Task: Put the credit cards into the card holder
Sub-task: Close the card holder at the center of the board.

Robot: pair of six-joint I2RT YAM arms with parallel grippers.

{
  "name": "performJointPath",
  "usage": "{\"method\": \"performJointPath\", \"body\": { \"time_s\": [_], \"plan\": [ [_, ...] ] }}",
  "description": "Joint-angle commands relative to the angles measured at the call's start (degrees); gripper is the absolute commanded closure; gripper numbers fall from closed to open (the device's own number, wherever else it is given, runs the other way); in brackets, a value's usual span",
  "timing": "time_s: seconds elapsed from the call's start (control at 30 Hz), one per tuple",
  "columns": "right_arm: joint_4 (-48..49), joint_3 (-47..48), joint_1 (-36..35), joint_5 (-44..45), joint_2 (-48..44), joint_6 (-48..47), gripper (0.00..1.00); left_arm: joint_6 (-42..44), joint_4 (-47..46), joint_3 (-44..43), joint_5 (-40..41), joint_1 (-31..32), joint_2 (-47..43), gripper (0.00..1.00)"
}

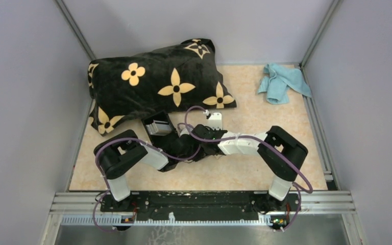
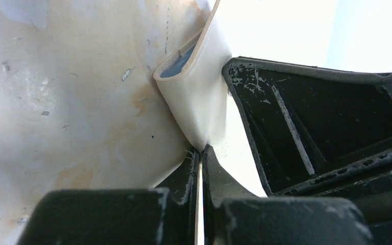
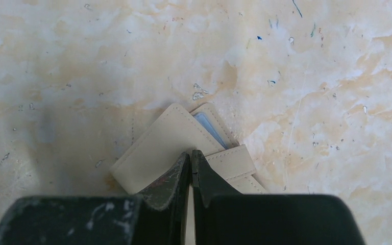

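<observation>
We pinch beige pouch (image 2: pixel 196 102) in left claw (image 2: pixel 200 151); right claw (image 3: pixel 190 154), closed, bears on pouch, likely so card (image 2: pixel 176 66) can slide out.

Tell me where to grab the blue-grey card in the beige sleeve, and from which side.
Best to pinch the blue-grey card by the bare strip showing at the open mouth of the beige sleeve. Come from that open end, jaws across its flat faces: it is thin, and the sleeve covers the rest.
</observation>
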State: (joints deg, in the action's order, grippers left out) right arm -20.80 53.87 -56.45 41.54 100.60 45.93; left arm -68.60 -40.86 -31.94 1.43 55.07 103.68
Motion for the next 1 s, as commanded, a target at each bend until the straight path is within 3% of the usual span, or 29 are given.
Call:
{"method": "performJointPath", "body": {
  "time_s": [0.0, 0.5, 0.97],
  "plan": [
    [-2.54, -12.41, -11.07, -12.23, 12.81, 7.05, 0.94, 6.9, 18.53, -5.82, 0.33, 1.13, 1.45, 1.0],
    [-1.78, -14.82, -12.35, -11.6, 10.39, 7.77, 0.94, 3.04, 19.12, -4.47, 1.44, 1.62, -0.47, 1.0],
    [-2.0, -15.9, -13.43, -11.46, 9.44, 8.76, 0.94, -0.31, 12.36, -1.31, -3.1, -0.91, 3.27, 1.0]
  ]
}}
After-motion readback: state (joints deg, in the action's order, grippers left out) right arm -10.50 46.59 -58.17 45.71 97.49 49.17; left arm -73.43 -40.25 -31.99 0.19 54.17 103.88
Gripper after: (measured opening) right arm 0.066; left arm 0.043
